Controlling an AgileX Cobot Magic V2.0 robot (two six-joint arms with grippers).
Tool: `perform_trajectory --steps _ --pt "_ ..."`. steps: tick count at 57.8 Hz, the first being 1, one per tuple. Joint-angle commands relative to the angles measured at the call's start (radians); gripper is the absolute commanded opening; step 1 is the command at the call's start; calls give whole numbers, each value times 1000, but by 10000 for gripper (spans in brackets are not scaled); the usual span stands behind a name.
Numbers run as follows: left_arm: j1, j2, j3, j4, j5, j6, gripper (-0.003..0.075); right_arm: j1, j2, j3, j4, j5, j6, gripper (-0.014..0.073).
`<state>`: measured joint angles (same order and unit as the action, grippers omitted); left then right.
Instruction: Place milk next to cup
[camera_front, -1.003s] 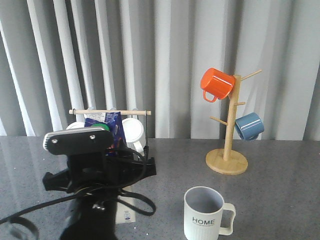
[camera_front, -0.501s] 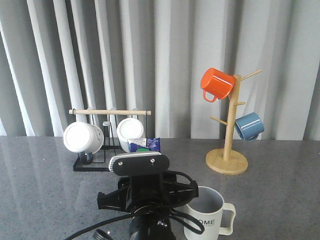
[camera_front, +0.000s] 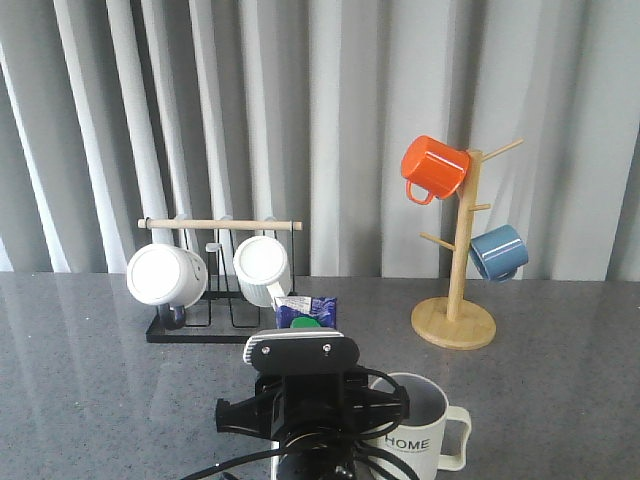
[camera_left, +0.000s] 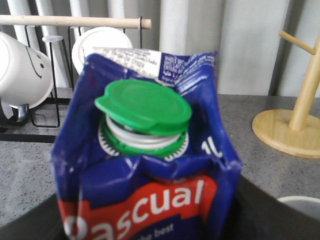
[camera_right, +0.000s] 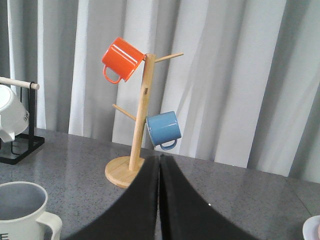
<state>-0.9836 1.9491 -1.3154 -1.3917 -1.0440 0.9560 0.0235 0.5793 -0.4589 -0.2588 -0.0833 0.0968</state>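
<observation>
The milk (camera_left: 145, 165) is a blue carton with a green cap and red "Pascual" label; it fills the left wrist view, held upright between my left gripper's jaws. In the front view only its top (camera_front: 305, 311) shows above my left arm, just left of the cup. The cup (camera_front: 415, 425) is a pale mug marked "HOME", handle to the right, near the table's front; its rim shows in the right wrist view (camera_right: 22, 210). My left gripper (camera_front: 300, 405) is shut on the milk. My right gripper (camera_right: 159, 165) is shut and empty, out of the front view.
A black wire rack (camera_front: 215, 290) with a wooden bar holds two white mugs at the back left. A wooden mug tree (camera_front: 455, 300) with an orange mug (camera_front: 433, 168) and a blue mug (camera_front: 498, 252) stands at the back right. Grey curtains hang behind.
My left arm has carried the milk from the left side rightward, from in front of the rack to just left of the cup. The cup has not moved.
</observation>
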Motion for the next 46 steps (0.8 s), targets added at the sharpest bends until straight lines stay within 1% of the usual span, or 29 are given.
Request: perform_trajectory --steps 1,8,19,32,46 --pt "-3 -50 -31 95 -7 -10 193 -5 -1 -31 -6 -70 -4 -9" --pt "0 -50 -31 140 26 -7 193 -5 -1 -31 -6 -70 -4 -9" --pt "13 -50 -22 119 -27 -9 193 -5 -1 -31 -6 -70 -4 -9" --pt "20 -36 -18 119 -11 -10 193 -5 -1 -31 -6 -70 -4 -9" --pt "20 -28 -18 48 -14 -10 193 -5 -1 -31 -6 -70 -4 -9"
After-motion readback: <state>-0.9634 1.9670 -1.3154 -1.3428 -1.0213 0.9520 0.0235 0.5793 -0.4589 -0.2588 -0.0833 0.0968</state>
